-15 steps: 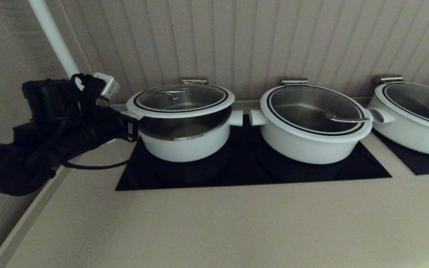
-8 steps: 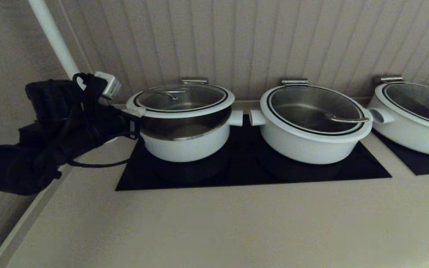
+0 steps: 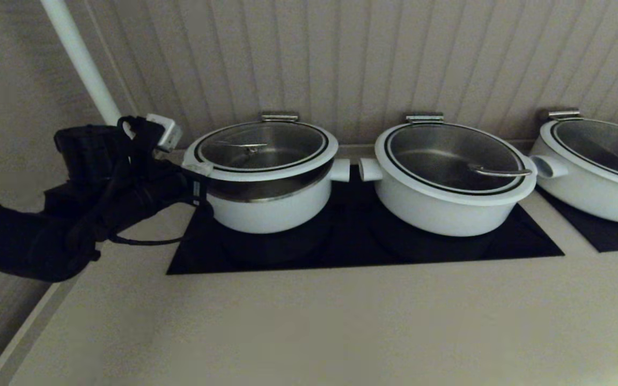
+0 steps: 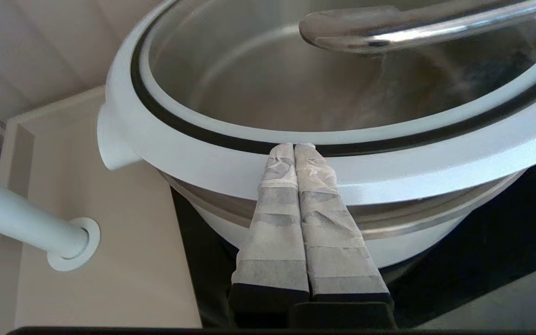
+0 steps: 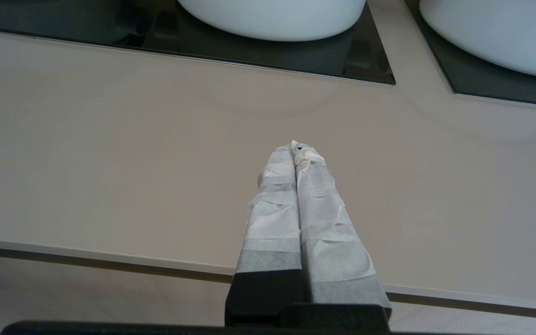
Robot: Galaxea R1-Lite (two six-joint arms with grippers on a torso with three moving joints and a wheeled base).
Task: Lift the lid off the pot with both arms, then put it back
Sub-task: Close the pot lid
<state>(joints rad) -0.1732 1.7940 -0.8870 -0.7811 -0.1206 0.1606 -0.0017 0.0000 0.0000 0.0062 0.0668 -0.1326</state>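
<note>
The lid (image 3: 260,145) lies over the pot (image 3: 266,212) at the left of the black cooktop, with a band of the steel inner bowl showing under its white rim. Its wire handle (image 4: 412,25) is close in the left wrist view. My left gripper (image 3: 201,168) is shut and empty, its taped fingertips (image 4: 312,160) lying on top of the lid's rim (image 4: 179,149) at the pot's left side. My right gripper (image 5: 296,146) is shut and empty above the beige counter near its front edge, out of the head view.
Two wider white pots with lids stand at the middle (image 3: 448,206) and right (image 3: 593,190). The black cooktop (image 3: 341,252) is set into the beige counter (image 3: 314,327). A white pole (image 3: 81,59) rises behind my left arm, before the ribbed wall.
My left arm has moved right, toward the pot. The lid's front edge has come down, so less of the steel bowl shows under it.
</note>
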